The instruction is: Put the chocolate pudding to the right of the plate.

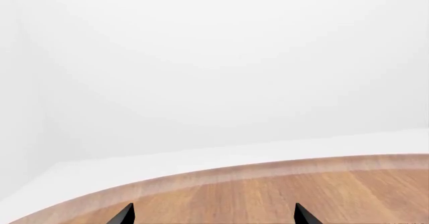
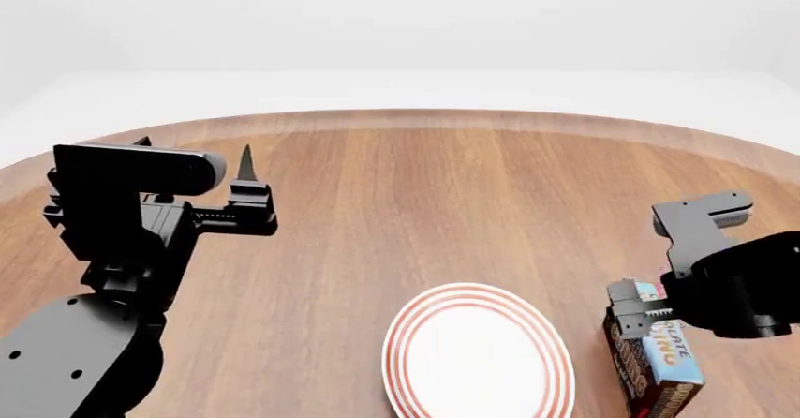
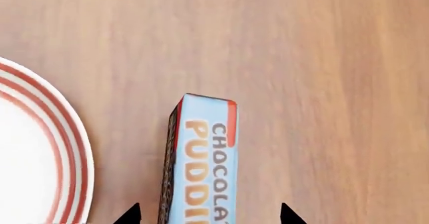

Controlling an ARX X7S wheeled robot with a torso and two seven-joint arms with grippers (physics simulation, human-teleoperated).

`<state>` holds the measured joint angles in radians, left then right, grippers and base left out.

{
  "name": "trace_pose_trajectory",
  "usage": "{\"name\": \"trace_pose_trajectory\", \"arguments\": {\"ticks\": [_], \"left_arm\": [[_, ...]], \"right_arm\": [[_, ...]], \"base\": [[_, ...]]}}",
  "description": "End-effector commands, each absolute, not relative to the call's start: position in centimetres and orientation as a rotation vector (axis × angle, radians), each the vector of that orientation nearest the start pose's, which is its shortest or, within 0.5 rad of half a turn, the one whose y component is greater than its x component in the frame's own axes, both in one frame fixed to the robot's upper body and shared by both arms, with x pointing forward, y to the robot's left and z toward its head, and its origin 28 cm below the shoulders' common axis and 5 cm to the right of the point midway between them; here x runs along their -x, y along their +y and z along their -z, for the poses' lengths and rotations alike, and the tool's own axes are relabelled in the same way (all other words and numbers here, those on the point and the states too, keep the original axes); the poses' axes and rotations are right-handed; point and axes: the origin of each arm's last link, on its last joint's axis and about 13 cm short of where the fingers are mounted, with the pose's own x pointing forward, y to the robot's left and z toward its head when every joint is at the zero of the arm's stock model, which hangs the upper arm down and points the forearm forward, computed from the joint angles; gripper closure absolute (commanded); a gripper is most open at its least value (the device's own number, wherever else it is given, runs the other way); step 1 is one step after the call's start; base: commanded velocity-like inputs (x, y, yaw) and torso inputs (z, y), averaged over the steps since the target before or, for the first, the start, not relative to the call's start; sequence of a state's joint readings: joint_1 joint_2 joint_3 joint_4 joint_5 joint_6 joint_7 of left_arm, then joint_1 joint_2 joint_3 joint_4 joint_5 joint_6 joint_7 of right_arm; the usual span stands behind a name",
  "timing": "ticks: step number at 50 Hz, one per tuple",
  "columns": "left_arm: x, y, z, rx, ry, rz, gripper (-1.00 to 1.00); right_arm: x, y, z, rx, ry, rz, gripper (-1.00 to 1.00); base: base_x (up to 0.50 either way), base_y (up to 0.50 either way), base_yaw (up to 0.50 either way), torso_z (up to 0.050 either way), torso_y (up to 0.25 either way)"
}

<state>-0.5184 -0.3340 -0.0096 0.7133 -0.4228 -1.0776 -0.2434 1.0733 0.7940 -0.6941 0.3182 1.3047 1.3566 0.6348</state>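
The chocolate pudding [image 2: 662,360] is a small box with a light blue top and dark brown sides. It rests on the wooden table just right of the plate [image 2: 479,354], a white plate with red rings. In the right wrist view the pudding box [image 3: 204,163] lies between my right gripper's [image 3: 208,215] fingertips, with a gap on each side. The plate's rim [image 3: 64,148] is beside it. My right gripper [image 2: 640,315] is open just above the box. My left gripper [image 2: 194,154] is open and empty, raised over the table's left part; it also shows in the left wrist view [image 1: 213,215].
The round wooden table [image 2: 425,202] curves away at the back, with a white floor and walls beyond. The left wrist view shows the table's far edge [image 1: 221,176].
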Motion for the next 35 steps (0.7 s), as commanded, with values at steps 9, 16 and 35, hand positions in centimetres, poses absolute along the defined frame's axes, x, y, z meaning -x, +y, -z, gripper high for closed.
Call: {"name": "trace_pose_trajectory", "arguments": {"ticks": [9,16,35], "left_arm": [[-23.9,24.2,-20.3,-0.110,-0.123,-0.012,-1.00],[-23.9,24.2,-20.3,-0.110,-0.125,-0.012,-1.00],[-23.7,24.0,-20.9,-0.119,-0.133,-0.008,-1.00]], "right_arm": [[-27.1,-21.6,-27.0,0.260,0.740,0.130,-1.00],[-26.1,-20.9,-27.6,0.221,0.595,0.180,-1.00],[-23.1,-19.0,-29.5,0.039,-0.004,0.089,-1.00]], "base": [[0.00,0.00,0.00,0.000,0.000],[0.00,0.00,0.00,0.000,0.000],[0.00,0.00,0.00,0.000,0.000]]}}
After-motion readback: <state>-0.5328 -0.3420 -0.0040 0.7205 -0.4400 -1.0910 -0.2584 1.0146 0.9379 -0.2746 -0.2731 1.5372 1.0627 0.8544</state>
